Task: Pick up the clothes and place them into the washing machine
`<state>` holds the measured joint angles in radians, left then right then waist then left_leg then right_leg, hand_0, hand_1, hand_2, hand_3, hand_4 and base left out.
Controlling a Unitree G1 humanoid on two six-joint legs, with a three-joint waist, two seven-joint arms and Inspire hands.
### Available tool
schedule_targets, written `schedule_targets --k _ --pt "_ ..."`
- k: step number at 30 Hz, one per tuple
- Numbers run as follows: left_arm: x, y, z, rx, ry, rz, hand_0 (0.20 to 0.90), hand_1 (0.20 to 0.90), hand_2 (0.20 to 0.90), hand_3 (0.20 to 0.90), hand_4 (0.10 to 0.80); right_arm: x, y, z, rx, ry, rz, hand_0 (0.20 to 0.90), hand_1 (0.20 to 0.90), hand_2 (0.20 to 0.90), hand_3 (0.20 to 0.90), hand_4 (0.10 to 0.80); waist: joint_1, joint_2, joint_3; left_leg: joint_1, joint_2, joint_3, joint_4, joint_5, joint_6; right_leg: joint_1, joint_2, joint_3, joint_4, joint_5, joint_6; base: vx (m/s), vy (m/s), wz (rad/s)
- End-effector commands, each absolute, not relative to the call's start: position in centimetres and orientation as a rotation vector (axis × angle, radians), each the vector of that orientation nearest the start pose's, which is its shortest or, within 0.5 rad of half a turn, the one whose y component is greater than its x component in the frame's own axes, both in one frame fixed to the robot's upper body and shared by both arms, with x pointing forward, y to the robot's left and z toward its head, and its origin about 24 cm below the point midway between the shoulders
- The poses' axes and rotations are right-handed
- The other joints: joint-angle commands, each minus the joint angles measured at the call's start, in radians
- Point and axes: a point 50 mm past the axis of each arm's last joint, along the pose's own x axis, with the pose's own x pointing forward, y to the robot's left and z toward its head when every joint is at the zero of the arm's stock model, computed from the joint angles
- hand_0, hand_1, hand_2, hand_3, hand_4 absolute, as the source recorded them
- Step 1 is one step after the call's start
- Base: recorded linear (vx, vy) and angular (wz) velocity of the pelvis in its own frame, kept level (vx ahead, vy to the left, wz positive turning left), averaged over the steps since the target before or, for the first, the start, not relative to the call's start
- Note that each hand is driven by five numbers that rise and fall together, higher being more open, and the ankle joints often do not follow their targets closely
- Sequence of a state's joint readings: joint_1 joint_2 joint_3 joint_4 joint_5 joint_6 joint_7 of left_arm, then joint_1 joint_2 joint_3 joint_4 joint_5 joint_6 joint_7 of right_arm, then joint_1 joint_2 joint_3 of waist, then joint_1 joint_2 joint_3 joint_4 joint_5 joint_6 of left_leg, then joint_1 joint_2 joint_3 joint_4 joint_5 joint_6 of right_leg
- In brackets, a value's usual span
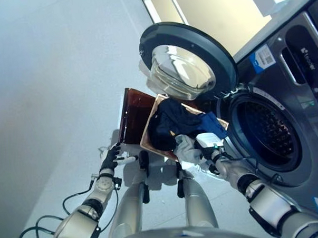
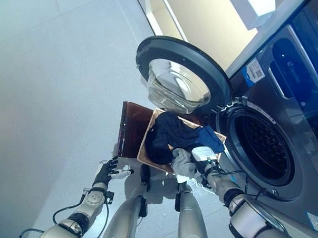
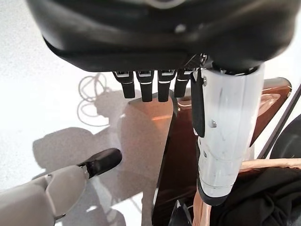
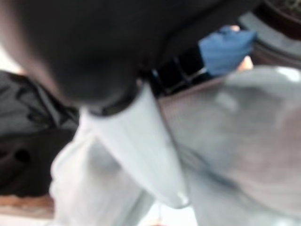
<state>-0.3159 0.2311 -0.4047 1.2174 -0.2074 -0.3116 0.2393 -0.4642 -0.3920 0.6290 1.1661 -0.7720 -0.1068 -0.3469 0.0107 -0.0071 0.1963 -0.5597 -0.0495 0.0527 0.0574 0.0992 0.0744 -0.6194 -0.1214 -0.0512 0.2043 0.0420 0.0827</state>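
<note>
A wicker basket (image 1: 148, 131) stands on a low brown table in front of the washing machine (image 1: 300, 92), holding a black garment (image 1: 172, 121), a blue one (image 1: 213, 123) and a grey one (image 1: 185, 147). My right hand (image 1: 209, 147) is at the basket's near corner, curled on the grey garment (image 4: 244, 122); its white thumb (image 4: 155, 150) lies across the cloth. The machine's round door (image 1: 187, 60) hangs wide open and the drum (image 1: 268, 132) shows dark inside. Beside the basket's left side my left hand (image 1: 109, 159) hovers low over the floor with straight fingers (image 3: 141, 85), holding nothing.
The brown tabletop sticks out on the basket's left side, close to my left hand. The open door overhangs the basket's far end. Pale floor stretches away to the left of the basket.
</note>
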Motion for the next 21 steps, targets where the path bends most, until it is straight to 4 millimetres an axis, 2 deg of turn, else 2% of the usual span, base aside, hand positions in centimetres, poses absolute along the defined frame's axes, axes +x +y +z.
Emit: schedule_targets --k 1,6,10,12,16,20,21 --pt "23.0 20.8 -9.9 0.35 0.581 0.126 0.9 0.9 0.9 0.9 0.8 26.4 -24.1 -6.2 -1.497 0.357 0.31 0.2 0.2 0.2 0.2 0.3 -0.026 -0.04 -0.017 -0.007 0.011 -0.024 0.069 -0.07 -0.076 0.128 -0.032 0.011 -0.223 0.12 0.009 0.041 -0.013 0.03" --pt "21.6 22.0 -10.6 0.351 0.628 0.148 0.9 0.9 0.9 0.9 0.8 26.3 -24.9 -5.0 -1.366 0.326 0.254 0.2 0.2 0.2 0.2 0.3 -0.032 -0.05 -0.036 0.052 0.012 -0.027 0.064 -0.084 -0.077 0.187 -0.03 0.008 -0.215 0.095 0.011 0.063 -0.02 0.0" --pt "20.6 22.9 -11.0 0.345 0.66 0.168 0.9 0.9 0.9 0.9 0.8 25.6 -26.1 -4.5 -1.239 0.339 0.176 0.2 0.2 0.2 0.2 0.3 -0.036 -0.058 -0.045 0.097 0.015 -0.027 0.053 -0.089 -0.077 0.23 -0.029 0.005 -0.219 0.085 0.013 0.056 -0.022 -0.02" --pt "19.7 23.5 -11.3 0.343 0.683 0.182 0.9 0.9 0.9 0.9 0.8 24.7 -27.3 -4.4 -1.126 0.369 0.094 0.2 0.2 0.2 0.2 0.3 -0.039 -0.061 -0.054 0.122 0.02 -0.025 0.041 -0.087 -0.078 0.252 -0.026 0.001 -0.227 0.081 0.015 0.048 -0.025 -0.04" --pt "18.9 24.1 -11.6 0.338 0.705 0.2 0.9 0.9 0.9 0.9 0.8 23.7 -28.5 -4.1 -0.999 0.379 -0.006 0.2 0.2 0.2 0.2 0.3 -0.046 -0.064 -0.066 0.147 0.024 -0.024 0.029 -0.086 -0.078 0.273 -0.024 -0.002 -0.229 0.071 0.016 0.047 -0.019 -0.02" --pt "17.5 24.7 -12.1 0.326 0.737 0.232 0.9 0.9 0.9 0.9 0.8 21.0 -29.0 -5.2 -0.73 0.412 -0.151 0.2 0.2 0.2 0.2 0.3 -0.057 -0.062 -0.079 0.195 0.029 -0.021 0.016 -0.095 -0.078 0.308 -0.019 -0.002 -0.228 0.055 0.016 0.071 -0.011 -0.09" --pt "17.5 24.7 -12.1 0.326 0.737 0.232 0.9 0.9 0.9 0.9 0.8 21.0 -29.0 -5.2 -0.73 0.412 -0.151 0.2 0.2 0.2 0.2 0.3 -0.057 -0.062 -0.082 0.192 0.029 -0.022 0.016 -0.094 -0.078 0.306 -0.02 -0.002 -0.228 0.055 0.016 0.047 -0.005 -0.05"
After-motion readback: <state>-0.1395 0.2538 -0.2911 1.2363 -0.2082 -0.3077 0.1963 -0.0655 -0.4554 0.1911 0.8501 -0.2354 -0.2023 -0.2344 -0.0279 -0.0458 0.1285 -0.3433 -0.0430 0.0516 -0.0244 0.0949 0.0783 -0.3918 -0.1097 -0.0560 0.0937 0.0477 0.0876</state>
